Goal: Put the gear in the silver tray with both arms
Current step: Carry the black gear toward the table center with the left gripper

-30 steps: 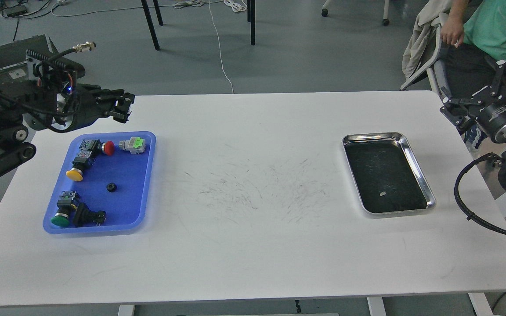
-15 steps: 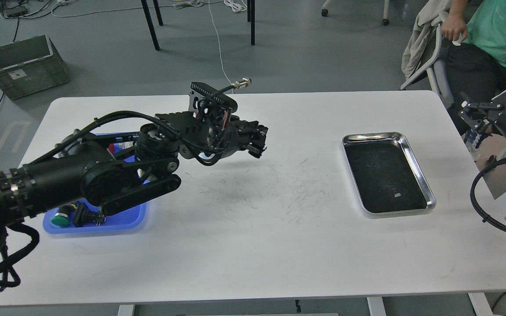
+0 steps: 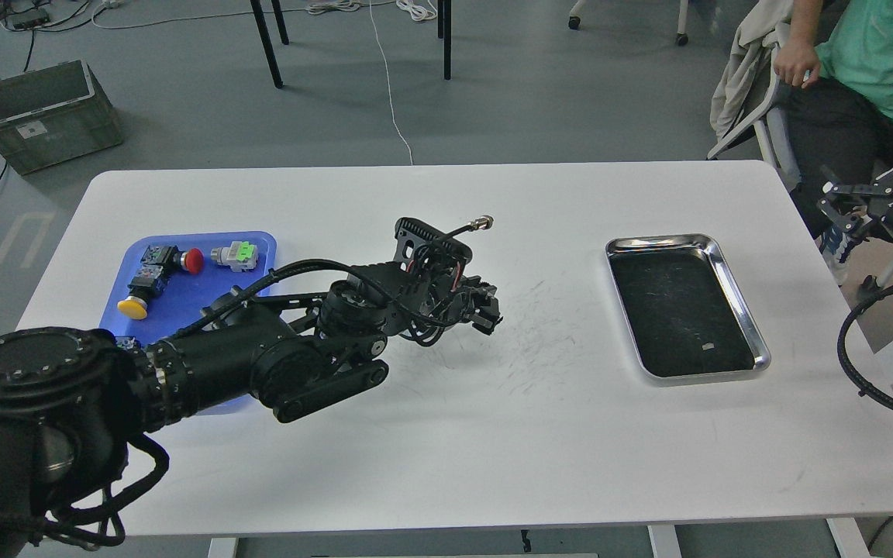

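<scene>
The silver tray [image 3: 660,242] lies on the right part of the white table, and its dark floor holds only a small pale speck. My left arm reaches across the blue tray to the table's middle. Its gripper [image 3: 487,311] hangs low over the scratched tabletop, well left of the silver tray. The gripper is dark, and I cannot tell its fingers apart or whether they hold anything. I cannot see the gear: my left arm covers the lower part of the blue tray. My right gripper [image 3: 873,194] is beyond the table's right edge, with its claws spread and empty.
The blue tray [image 3: 183,298] at the left holds a red push button [image 3: 192,261], a yellow push button [image 3: 132,308] and a grey-green part [image 3: 235,254]. A seated person [image 3: 873,54] and a chair are at the far right. A grey crate [image 3: 43,112] stands on the floor at the far left.
My left arm has swung from the table's back left corner, over the blue tray, to the middle of the table, and has come lower. My right gripper has drawn back slightly to the right.
</scene>
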Robot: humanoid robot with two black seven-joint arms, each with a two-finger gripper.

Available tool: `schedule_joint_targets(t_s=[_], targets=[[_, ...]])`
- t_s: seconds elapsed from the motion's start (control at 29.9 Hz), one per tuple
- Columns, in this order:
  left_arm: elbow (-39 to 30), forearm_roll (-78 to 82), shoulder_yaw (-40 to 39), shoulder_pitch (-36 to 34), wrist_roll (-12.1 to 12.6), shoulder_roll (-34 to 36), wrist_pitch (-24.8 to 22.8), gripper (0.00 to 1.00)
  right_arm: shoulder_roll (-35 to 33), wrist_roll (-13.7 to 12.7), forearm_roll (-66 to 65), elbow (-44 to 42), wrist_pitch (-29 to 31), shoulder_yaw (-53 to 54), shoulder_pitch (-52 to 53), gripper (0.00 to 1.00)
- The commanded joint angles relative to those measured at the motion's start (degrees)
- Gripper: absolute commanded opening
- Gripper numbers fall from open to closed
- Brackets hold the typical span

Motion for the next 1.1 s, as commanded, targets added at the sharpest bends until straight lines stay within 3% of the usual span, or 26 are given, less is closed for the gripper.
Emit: schedule_joint_targets(t_s=[0.0, 0.2, 0.47, 0.67, 0.77, 0.87, 0.9, 1.0, 1.07], targets=[[-1.3, 0.0, 0.6, 0.3, 0.2, 0.0, 0.1, 0.09, -0.1, 0.0, 0.0, 0.0, 0.0, 0.0, -0.1, 0.99], [-4.8, 0.1, 0.9, 2.5, 1.9, 0.0, 0.2, 0.09, 0.0, 0.1, -0.1, 0.0, 0.0, 0.0, -0.4, 0.99], [-5.4, 0.1, 1.0, 4.1, 2.2, 0.0, 0.2, 0.11, 0.1, 0.2, 0.0, 0.0, 0.0, 0.1, -1.0, 0.99], [-6.3, 0.1, 1.0, 4.5, 3.4, 0.0, 1.8, 0.22, 0.5, 0.2, 0.0, 0.0, 0.0, 0.1, -1.0, 0.99], [-6.4, 0.1, 1.0, 4.5, 3.4, 0.0, 2.0, 0.37, 0.6, 0.2, 0.0, 0.0, 0.0, 0.2, -1.0, 0.99], [-6.6, 0.0, 1.0, 4.5, 3.4, 0.0, 2.4, 0.43, 0.7, 0.2, 0.0, 0.0, 0.0, 0.2, -1.0, 0.99], [-6.8, 0.0, 1.0, 4.5, 3.4, 0.0, 2.9, 0.49, 0.7, 0.2, 0.0, 0.0, 0.0, 0.3, -1.0, 0.99], [-6.8, -0.6, 1.0, 4.5, 3.3, 0.0, 5.0, 0.84, 0.8, 0.2, 0.0, 0.0, 0.0, 0.7, -1.0, 0.99], [-6.8, -0.8, 1.0, 4.2, 3.3, 0.0, 6.1, 0.90, 0.9, 0.2, 0.1, 0.0, 0.0, 1.0, -1.0, 0.99]])
